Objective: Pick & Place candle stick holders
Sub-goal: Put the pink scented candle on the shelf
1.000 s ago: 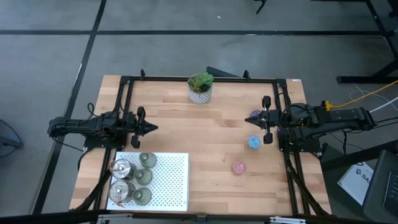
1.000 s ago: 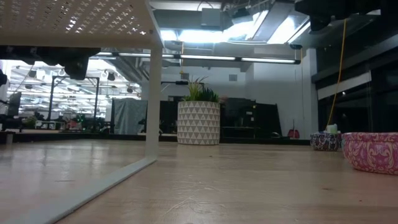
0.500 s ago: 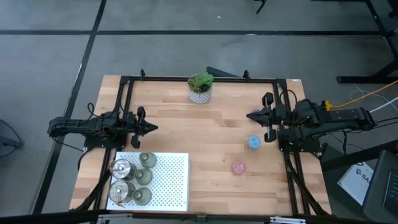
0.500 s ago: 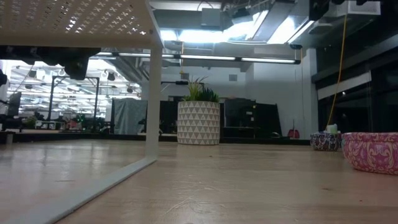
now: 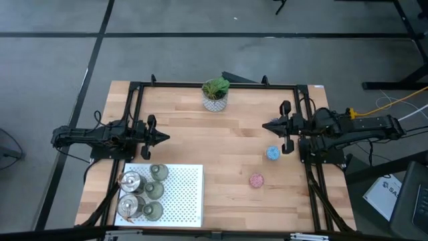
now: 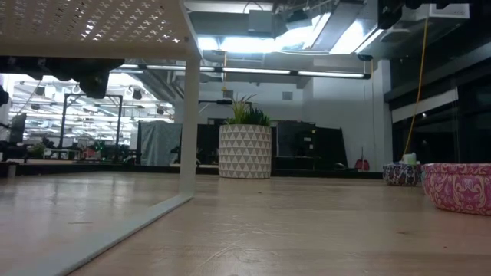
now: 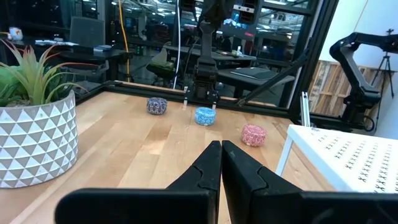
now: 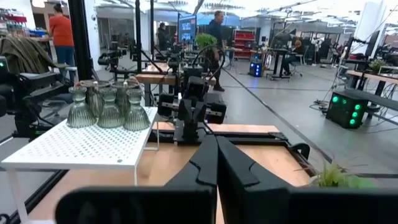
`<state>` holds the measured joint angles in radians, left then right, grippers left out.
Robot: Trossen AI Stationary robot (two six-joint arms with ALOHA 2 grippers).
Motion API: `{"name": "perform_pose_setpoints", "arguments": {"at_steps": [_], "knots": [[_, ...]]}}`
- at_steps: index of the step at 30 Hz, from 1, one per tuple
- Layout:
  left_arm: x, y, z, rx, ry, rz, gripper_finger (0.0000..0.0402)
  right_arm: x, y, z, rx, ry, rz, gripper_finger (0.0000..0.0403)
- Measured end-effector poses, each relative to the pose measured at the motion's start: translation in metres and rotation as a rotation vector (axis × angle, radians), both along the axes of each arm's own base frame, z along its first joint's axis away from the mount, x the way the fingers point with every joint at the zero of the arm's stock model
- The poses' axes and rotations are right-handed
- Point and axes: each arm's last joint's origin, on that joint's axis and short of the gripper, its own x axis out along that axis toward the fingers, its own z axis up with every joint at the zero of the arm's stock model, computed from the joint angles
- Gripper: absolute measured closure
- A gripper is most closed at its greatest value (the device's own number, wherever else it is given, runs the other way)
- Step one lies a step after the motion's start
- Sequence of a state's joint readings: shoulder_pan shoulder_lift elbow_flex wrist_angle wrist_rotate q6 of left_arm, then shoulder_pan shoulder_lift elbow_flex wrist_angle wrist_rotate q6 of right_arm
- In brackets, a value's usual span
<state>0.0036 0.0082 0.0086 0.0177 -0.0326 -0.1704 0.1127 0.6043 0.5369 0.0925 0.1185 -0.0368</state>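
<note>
A speckled purple holder [image 7: 157, 106], a blue one [image 5: 273, 153] and a pink one [image 5: 257, 180] stand on their bases on the wooden table at the right. The purple one is hidden under my right gripper in the high view. Two silver holders [image 5: 130, 181] and three olive-grey ones [image 5: 154, 190] stand on a white perforated shelf [image 5: 184, 197] at the near left. My right gripper [image 5: 265, 125] is shut and empty, raised above the purple holder. My left gripper [image 5: 166, 138] is shut and empty, by the shelf's far edge.
A green plant in a white patterned pot [image 5: 215, 94] stands at the far middle of the table. A black frame [image 5: 140, 86] runs around the table's edges. Bare wood lies between the two arms. People stand in the room beyond [image 8: 61, 28].
My right gripper has gone up and a little toward the table's left edge, tipping up toward level. It now covers the purple holder in the high view. The holders have kept their places.
</note>
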Motion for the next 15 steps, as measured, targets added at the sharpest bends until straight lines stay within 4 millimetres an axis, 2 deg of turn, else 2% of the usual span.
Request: {"name": "perform_pose_setpoints", "arguments": {"at_steps": [6,15], "knots": [[0.000,0.000,0.000,0.000,0.000,0.000,0.0393,0.006,0.001,-0.005,-0.003,0.038,0.000,0.0389],[0.000,0.000,0.000,0.000,0.000,0.000,0.0395,0.018,0.002,-0.014,0.076,0.106,-0.001,0.0326]]}}
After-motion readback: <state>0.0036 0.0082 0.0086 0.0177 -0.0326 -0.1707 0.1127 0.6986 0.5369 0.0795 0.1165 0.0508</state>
